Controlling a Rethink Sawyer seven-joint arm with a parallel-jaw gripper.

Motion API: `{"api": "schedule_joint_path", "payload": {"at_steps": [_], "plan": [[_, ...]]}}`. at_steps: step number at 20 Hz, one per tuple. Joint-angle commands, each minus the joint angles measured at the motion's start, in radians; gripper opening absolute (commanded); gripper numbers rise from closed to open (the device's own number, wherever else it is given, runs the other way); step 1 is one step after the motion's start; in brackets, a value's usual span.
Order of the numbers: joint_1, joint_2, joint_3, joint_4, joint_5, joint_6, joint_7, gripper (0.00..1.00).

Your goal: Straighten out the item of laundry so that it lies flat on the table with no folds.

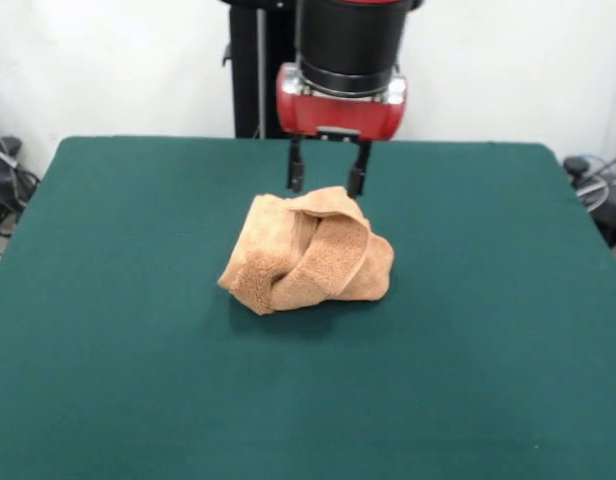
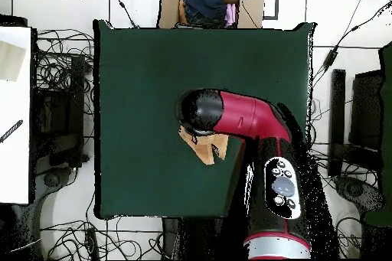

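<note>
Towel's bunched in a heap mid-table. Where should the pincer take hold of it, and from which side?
Probably the raised fold at the top of the towel, on the robot's side, coming straight down. The open pincer still hangs well above the towel, and the fold stands clear of the table, so the fingers could close around it. The lower rolls look too bulky.
</note>
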State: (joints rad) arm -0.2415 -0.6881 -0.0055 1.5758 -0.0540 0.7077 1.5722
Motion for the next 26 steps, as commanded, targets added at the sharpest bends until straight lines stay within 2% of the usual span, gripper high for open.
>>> {"api": "schedule_joint_path", "payload": {"at_steps": [1, 5, 13, 26], "plan": [[-0.017, 0.01, 0.116, 0.054, -0.051, 0.041, -0.059, 1.0], [-0.021, 0.018, 0.14, 0.108, -0.042, -0.035, -0.035, 1.0], [-0.01, 0.031, 0.146, 0.128, -0.045, -0.067, -0.007, 1.0], [-0.062, 0.065, 0.213, 0.185, -0.04, -0.156, -0.003, 1.0]]}}
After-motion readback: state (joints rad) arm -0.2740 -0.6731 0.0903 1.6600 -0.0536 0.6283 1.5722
